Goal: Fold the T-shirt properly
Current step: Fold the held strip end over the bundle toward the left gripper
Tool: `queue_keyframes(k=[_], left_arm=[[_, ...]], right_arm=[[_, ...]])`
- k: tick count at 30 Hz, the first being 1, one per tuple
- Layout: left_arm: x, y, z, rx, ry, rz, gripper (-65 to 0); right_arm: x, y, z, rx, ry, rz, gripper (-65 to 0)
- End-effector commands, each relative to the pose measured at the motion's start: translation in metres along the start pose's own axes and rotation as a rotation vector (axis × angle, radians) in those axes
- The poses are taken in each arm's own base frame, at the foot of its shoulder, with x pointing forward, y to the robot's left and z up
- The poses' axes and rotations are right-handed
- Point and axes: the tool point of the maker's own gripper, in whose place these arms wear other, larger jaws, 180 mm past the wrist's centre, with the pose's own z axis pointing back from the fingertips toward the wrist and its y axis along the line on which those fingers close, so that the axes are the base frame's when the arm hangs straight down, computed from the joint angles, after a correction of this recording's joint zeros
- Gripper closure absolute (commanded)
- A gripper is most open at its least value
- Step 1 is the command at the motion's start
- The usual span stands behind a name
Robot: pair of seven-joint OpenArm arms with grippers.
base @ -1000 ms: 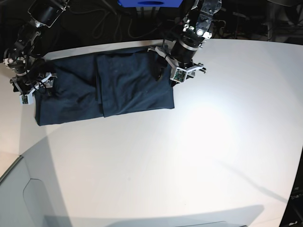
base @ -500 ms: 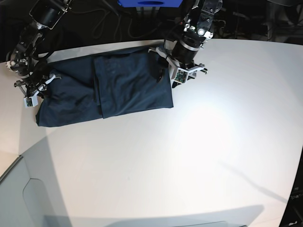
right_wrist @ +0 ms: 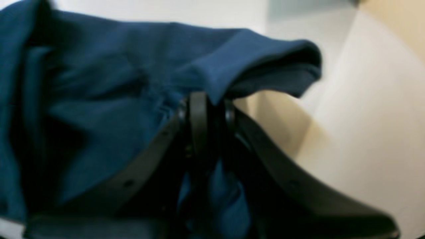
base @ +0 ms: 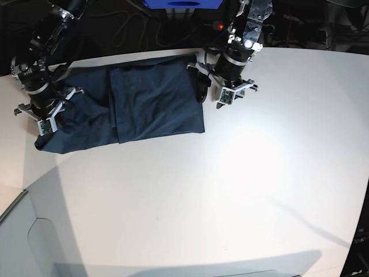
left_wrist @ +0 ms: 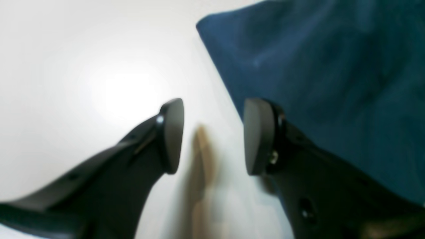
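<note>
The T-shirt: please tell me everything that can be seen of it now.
The T-shirt is dark navy, soft cloth, lying partly folded on the white table, one layer overlapping another. The right gripper is shut on a lifted edge at one end. At the other end, the left gripper stands open beside the edge, holding nothing.

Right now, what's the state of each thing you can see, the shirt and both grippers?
T-shirt: partly folded, flat on the table, one end pinched and lifted.
Right gripper: shut on the T-shirt's edge.
Left gripper: open, holding nothing, beside the cloth's edge.
Table: white, bearing the shirt.
</note>
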Motion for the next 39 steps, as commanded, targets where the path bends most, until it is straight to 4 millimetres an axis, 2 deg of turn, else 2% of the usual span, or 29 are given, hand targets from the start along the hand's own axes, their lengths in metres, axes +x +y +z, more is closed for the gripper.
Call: queue_keyframes(k=[1, 5, 9, 14, 19, 27, 31, 39], left_arm=[[0.012, 0.000, 0.000, 0.000, -0.045, -0.001, -28.2], [0.013, 0.000, -0.001, 0.000, -0.047, -0.001, -28.2], [0.013, 0.000, -0.001, 0.002, -0.047, -0.001, -28.2], [0.013, 0.002, 0.000, 0.005, -0.046, -0.002, -28.2], [0.010, 0.004, 0.001, 0.008, -0.041, -0.005, -28.2], [0.010, 0.003, 0.001, 0.009, -0.040, -0.001, -28.2], [0.010, 0.003, 0.001, 0.010, -0.040, 0.001, -28.2], [0.010, 0.004, 0.001, 0.012, -0.040, 0.000, -28.2]], right_arm=[[0.024, 0.007, 0.008, 0.016, -0.079, 0.044, 0.0], [0.057, 0.060, 0.026, 0.127, -0.171, 0.169, 0.0], [0.072, 0.123, 0.035, 0.292, -0.227, 0.246, 0.0], [0.079, 0.185, 0.042, 0.459, -0.261, 0.360, 0.0], [0.064, 0.224, 0.037, 0.534, -0.211, 0.466, 0.0], [0.070, 0.253, 0.040, 0.608, -0.239, 0.486, 0.0], [0.076, 0.251, 0.031, 0.599, -0.239, 0.470, 0.0], [0.065, 0.254, 0.010, 0.616, -0.182, 0.480, -0.1]])
